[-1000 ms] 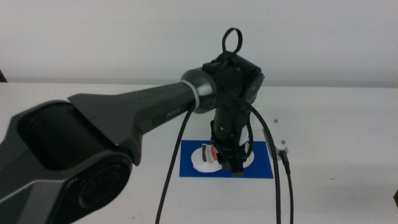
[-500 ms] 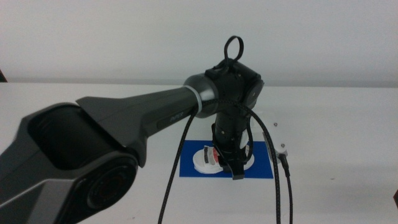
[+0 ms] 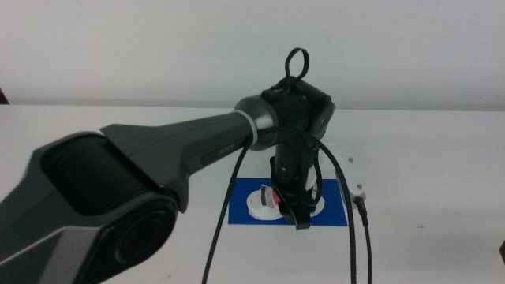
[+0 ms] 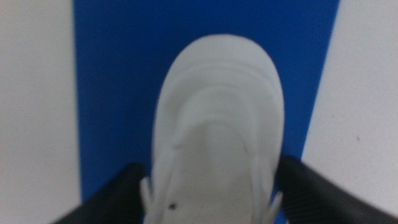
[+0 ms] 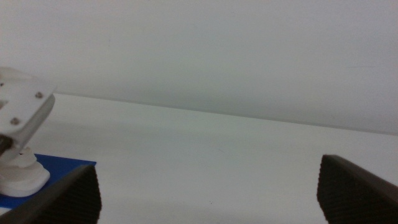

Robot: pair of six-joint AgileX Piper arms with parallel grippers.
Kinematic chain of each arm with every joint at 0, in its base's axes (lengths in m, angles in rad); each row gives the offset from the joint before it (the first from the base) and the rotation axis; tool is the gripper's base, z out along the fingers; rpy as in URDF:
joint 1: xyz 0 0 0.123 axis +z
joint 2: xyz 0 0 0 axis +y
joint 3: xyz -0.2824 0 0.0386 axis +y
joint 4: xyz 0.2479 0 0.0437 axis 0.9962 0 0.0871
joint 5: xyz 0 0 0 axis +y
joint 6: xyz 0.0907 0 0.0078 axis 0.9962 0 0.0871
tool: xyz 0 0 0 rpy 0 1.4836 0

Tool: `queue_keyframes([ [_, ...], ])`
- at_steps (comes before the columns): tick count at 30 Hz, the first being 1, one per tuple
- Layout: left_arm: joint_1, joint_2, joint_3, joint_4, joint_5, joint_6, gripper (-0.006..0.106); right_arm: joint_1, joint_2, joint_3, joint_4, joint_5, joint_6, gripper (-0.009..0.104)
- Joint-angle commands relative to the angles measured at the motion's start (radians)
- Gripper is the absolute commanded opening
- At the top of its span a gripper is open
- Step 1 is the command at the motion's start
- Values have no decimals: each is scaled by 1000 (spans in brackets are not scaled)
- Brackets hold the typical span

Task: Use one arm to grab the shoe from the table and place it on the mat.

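The shoe (image 4: 214, 134) is found lying on the mat (image 4: 118, 81), directly between the two jaws of the left gripper (image 3: 293, 207), which is reached down over it from the left arm (image 3: 158, 170). In the left wrist view the jaws are seen standing wide on either side of the shoe, a narrow gap showing at each flank, so nothing is judged to be clamped (whether a jaw brushes the sole cannot be told). The long axis of the shoe is set running straight out from the gripper, the rounded heel pointing away from the wrist and along the mat's length, with blue showing beyond the heel and on both sides. The next move is therefore judged to turn on a straight lift clear of the shoe, since the jaws flank its sides.

The shoe is made of smooth, moulded white material with a thick sole; dark and red straps are glimpsed in the middle view. The mat is thin, flat, and saturated blue, and the tabletop (image 3: 426, 158) is plain matte white.

The right gripper (image 5: 205, 193) is held wide and empty, low by the tabletop and well apart from the shoe, so the left arm is much the nearer.
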Motion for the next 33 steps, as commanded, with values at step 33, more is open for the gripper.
queue_keyframes([
  [33, 577, -1408, 858, 43, -365, -837, 94, 0, -38, 43, -3, -5, 0, 93],
])
